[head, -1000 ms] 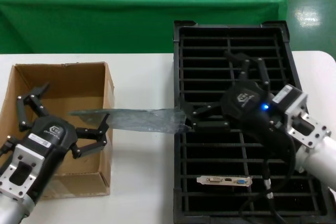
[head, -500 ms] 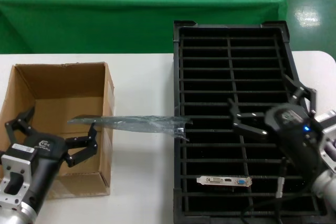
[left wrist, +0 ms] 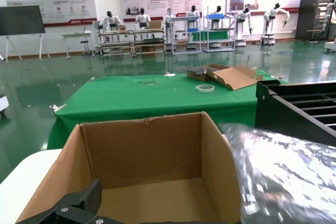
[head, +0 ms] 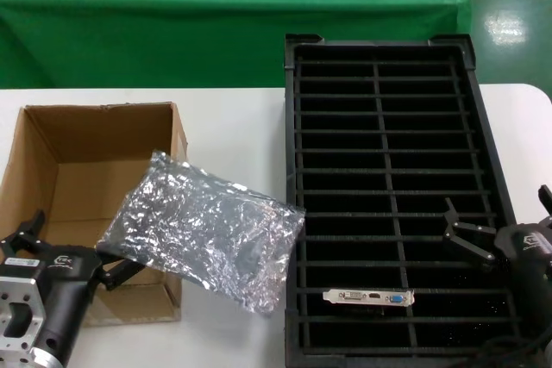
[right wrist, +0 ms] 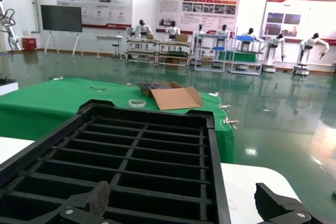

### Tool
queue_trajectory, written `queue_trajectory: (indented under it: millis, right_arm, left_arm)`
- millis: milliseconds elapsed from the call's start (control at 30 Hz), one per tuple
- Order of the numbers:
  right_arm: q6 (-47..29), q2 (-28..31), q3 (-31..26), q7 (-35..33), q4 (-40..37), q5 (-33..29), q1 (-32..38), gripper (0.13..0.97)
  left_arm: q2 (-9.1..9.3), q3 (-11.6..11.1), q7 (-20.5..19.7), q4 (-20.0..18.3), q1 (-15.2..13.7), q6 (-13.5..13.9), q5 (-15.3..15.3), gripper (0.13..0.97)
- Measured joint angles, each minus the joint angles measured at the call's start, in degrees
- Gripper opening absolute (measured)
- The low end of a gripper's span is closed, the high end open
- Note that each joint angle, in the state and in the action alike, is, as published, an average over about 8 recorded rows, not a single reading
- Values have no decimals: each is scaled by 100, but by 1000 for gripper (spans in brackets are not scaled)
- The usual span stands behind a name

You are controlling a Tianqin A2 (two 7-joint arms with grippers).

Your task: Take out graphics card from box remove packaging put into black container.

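- Graphics card [head: 368,297]: out of the box and bare of its wrapper, set in a near slot of the black container [head: 291,170], silver bracket uppermost; close beside the right jaws, on their inner side and a little nearer the robot's body; well apart from the left jaws.
- Packaging [head: 207,234]: crinkled and, as far as can be seen, empty; spread from just beside the left jaws, across the near corner of the box [head: 95,152] and the desk [head: 233,127], with its far edge reaching the container's rim. One corner at or against a finger of the left jaws; impossible to tell whether touching or merely overlapping.
- Left gripper [head: 73,247]: low at the near end of the box, jaws spread wide, nothing visibly pinched between them.
- Right gripper [head: 500,221]: low over the near right part of the container, jaws wide apart and empty, open slots, the container's rim and the desk between them in the right wrist view.
- Progress, judged from the layout: removal from the box, unwrapping and placing in the container all seemingly done.
- Remaining, by judgement: at most clearing the loose bag off the container's edge and parking both arms; box interior showing no further card in the visible part.
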Motion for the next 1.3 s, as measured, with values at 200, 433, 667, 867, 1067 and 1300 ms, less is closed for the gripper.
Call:
queue_trajectory:
  millis: [200, 433, 667, 867, 1067, 1300]
  right_arm:
    - [20, -5, 8, -7, -4, 9, -14, 966]
    - [20, -5, 8, -7, -4, 9, -14, 966]
    - [20, -5, 8, -7, -4, 9, -14, 966]
    - [20, -5, 8, -7, -4, 9, -14, 966]
    - [20, -5, 8, -7, -4, 9, -14, 966]
    - [20, -5, 8, -7, -4, 9, -14, 966]
  left_arm:
    - [5, 0, -2, 7, 2, -8, -9, 966]
    - [5, 0, -2, 7, 2, -8, -9, 966]
    - [5, 0, -2, 7, 2, -8, -9, 966]
    - [5, 0, -2, 7, 2, -8, -9, 966]
    - [5, 0, -2, 7, 2, -8, -9, 966]
    - [5, 0, -2, 7, 2, -8, -9, 966]
